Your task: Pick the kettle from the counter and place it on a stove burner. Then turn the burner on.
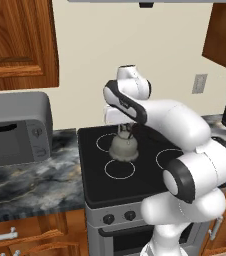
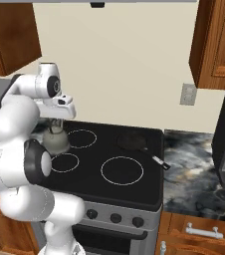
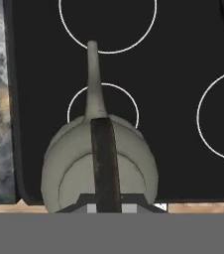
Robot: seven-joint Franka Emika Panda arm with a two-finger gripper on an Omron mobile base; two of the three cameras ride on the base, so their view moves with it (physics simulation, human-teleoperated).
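My gripper (image 1: 124, 131) is shut on the dark arched handle of the pale grey kettle (image 1: 123, 149) and holds it upright over the left side of the black cooktop (image 1: 150, 177). In the hand view the kettle (image 3: 69, 163) sits right under the camera, its spout pointing past the small white-ring stove burner (image 3: 123, 101). That burner (image 1: 120, 169) lies at the cooktop's front left, under the kettle (image 2: 55, 141). From the right base view the gripper (image 2: 56, 122) stands above the kettle. Whether the kettle touches the glass I cannot tell. The marbled counter (image 1: 35, 180) lies to the left.
A flat dark pan (image 2: 132, 142) with a long handle rests at the cooktop's back right. The largest ring (image 2: 122, 170) is at front right, a mid-size ring (image 2: 82, 138) at back left. Knobs (image 2: 115, 217) line the stove front. A grey microwave (image 1: 15, 132) stands on the left counter.
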